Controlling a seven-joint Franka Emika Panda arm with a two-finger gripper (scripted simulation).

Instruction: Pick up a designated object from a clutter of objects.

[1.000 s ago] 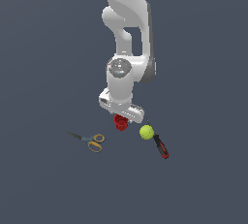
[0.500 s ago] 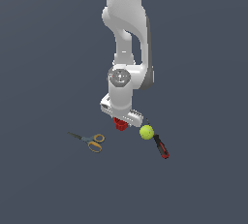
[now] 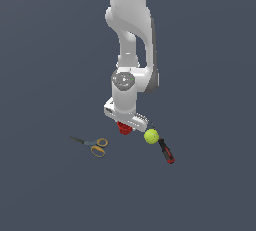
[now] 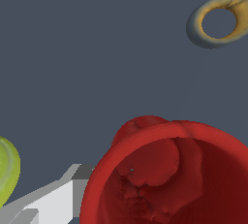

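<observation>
The red cup (image 3: 124, 128) stands on the counter (image 3: 50, 185) directly under the hand (image 3: 126, 123), between the scissors (image 3: 93, 145) and the ball (image 3: 151, 136). One finger (image 4: 53, 196) is just beside its rim; whether the hand is clenched, I cannot tell.

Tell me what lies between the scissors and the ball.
In the exterior view, the red cup under the gripper sits between the scissors and the ball; otherwise bare floor.

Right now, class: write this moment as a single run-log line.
phase: descending on red cup | fingers: beside cup rim, closure unclear | ball, screwdriver, scissors: untouched
</observation>
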